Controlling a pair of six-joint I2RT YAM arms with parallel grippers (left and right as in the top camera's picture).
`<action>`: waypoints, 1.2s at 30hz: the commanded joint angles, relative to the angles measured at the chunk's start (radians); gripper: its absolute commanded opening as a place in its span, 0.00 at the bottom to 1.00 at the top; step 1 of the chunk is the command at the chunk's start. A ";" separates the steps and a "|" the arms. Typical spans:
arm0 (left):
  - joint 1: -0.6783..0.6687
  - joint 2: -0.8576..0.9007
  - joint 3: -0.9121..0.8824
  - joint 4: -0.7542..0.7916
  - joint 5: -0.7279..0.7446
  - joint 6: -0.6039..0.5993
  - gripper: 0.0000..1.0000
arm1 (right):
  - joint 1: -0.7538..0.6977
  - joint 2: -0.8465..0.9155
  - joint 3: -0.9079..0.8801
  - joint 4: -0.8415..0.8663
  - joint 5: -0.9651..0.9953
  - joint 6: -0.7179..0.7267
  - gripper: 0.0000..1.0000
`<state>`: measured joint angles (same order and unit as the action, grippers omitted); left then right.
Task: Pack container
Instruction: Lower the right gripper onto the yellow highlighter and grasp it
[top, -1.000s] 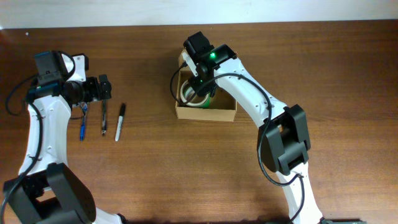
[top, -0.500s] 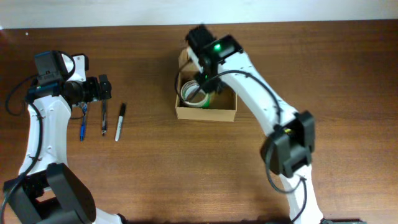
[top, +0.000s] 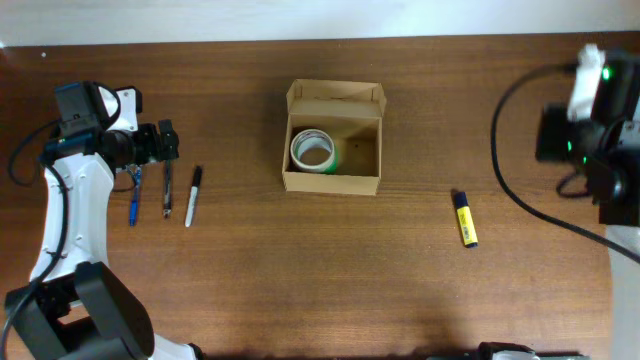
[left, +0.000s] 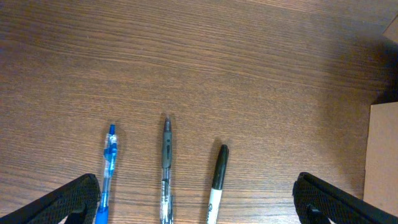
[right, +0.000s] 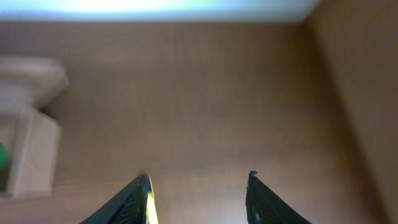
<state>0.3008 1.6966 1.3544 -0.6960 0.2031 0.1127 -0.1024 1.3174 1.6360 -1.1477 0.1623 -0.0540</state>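
Note:
The container is an open tan cardboard box at the table's middle, its flap lid folded back. A white tape roll with a green core lies in its left half. My right gripper is open and empty at the far right, well away from the box; its wrist view is blurred and shows the box at the left. My left gripper is open and empty above the pens. In the left wrist view its fingers stand wide apart, with the box's corner at the right.
A blue pen, a grey pen and a black marker lie side by side at the left; they also show in the left wrist view. A yellow highlighter lies right of the box.
My right arm has pulled out of the box and swung to the far right. The tape roll stays in the box. The left arm has not moved.

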 joint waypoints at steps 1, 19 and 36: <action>0.003 0.010 0.014 -0.001 0.011 0.016 0.99 | -0.112 0.050 -0.221 0.002 -0.225 0.014 0.50; 0.003 0.010 0.014 -0.001 0.011 0.016 0.99 | -0.045 0.503 -0.415 0.087 -0.279 0.006 0.64; 0.003 0.010 0.014 -0.001 0.011 0.016 0.99 | 0.024 0.587 -0.447 0.159 -0.183 0.056 0.63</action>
<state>0.3008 1.6966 1.3544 -0.6964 0.2031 0.1127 -0.0895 1.8935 1.2098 -0.9947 -0.0422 -0.0074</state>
